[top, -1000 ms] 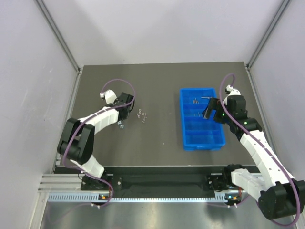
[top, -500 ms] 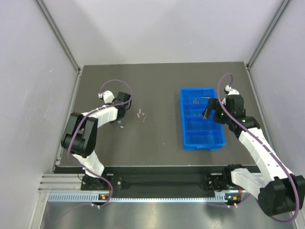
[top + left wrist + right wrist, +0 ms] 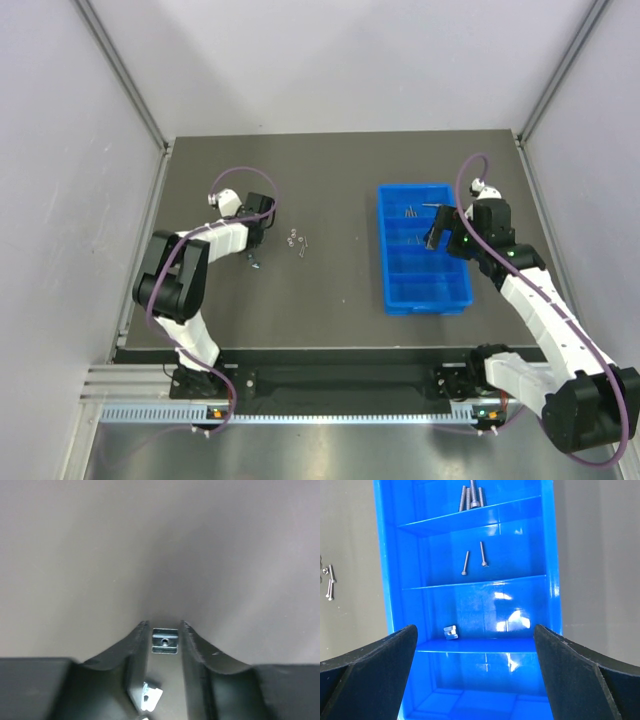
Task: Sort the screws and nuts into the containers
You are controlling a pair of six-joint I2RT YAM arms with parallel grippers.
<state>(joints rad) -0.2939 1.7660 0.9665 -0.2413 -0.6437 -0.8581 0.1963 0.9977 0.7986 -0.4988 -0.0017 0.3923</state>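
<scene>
In the left wrist view a small squarish silvery nut [image 3: 165, 641] lies on the dark table between the tips of my left gripper [image 3: 164, 625]. The jaws stand close on either side of it, with a thin gap at each side. A second nut [image 3: 150, 697] lies further back between the fingers. My right gripper [image 3: 475, 628] hangs wide open over the blue container tray [image 3: 550, 555]. That tray holds screws [image 3: 471, 497] in its far compartment, two screws [image 3: 482, 554] in the one nearer, and a nut [image 3: 450, 632] nearer still.
Loose screws [image 3: 300, 242] lie on the table right of my left gripper [image 3: 256, 258]. The blue tray [image 3: 384, 250] stands at the right with my right gripper [image 3: 435, 235] above it. Grey walls enclose the table on three sides.
My left gripper's jaws have narrowed around the nut and its arm has come down slightly. The right arm has barely moved.
</scene>
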